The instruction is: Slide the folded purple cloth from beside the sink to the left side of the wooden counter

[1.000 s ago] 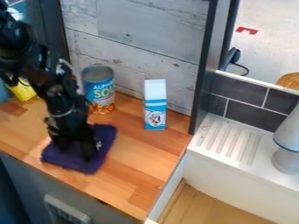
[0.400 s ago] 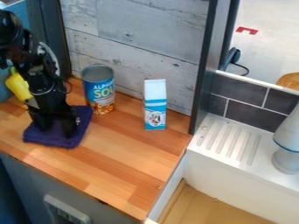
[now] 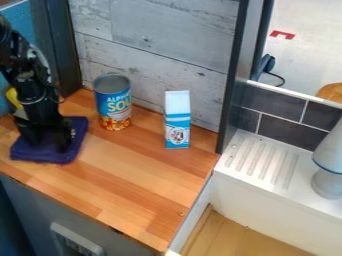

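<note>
Wooden countertop [image 3: 143,175] beneath soup can [image 3: 113,102] and spreading in front of it. White sink [image 3: 257,187] well right of can, ridged drainboard on top. Black gripper [image 3: 49,145] left and front of can, pointing down onto cloth, jaws apart. Purple folded cloth [image 3: 79,126] flat, front-left of can; nearly square, side edges slanting rightward toward wall, long axis hard to tell. Can upright. Blue-and-white carton [image 3: 177,122] right of can, upright, long axis vertical.
</note>
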`<state>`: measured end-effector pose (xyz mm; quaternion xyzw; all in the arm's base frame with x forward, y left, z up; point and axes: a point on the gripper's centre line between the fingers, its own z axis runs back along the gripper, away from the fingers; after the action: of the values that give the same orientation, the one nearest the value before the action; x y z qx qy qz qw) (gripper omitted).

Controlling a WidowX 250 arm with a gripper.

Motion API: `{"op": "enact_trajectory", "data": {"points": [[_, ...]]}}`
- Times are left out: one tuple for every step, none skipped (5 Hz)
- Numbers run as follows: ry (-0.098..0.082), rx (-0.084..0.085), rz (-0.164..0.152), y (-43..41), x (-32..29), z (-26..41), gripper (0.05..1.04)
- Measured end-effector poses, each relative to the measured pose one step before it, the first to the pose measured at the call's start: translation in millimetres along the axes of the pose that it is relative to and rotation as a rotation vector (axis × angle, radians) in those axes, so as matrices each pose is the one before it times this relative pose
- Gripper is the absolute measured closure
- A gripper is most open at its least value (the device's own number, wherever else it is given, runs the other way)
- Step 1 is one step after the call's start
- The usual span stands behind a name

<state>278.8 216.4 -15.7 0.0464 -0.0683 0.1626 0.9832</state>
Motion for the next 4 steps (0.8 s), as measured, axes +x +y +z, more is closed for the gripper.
{"op": "enact_trajectory", "data": {"points": [[0.0117, 0.0184, 0.0422, 15.44, -8.36, -0.50, 0.080], [-0.0035, 0.0039, 0.0362, 13.78, -7.00, 0.56, 0.080], [0.0229, -0.0383, -0.0021, -4.61, -4.59, 7.86, 0.081], [-0.1222, 0.0131, -0.0026, -5.61, 14.94, 54.62, 0.083]]}}
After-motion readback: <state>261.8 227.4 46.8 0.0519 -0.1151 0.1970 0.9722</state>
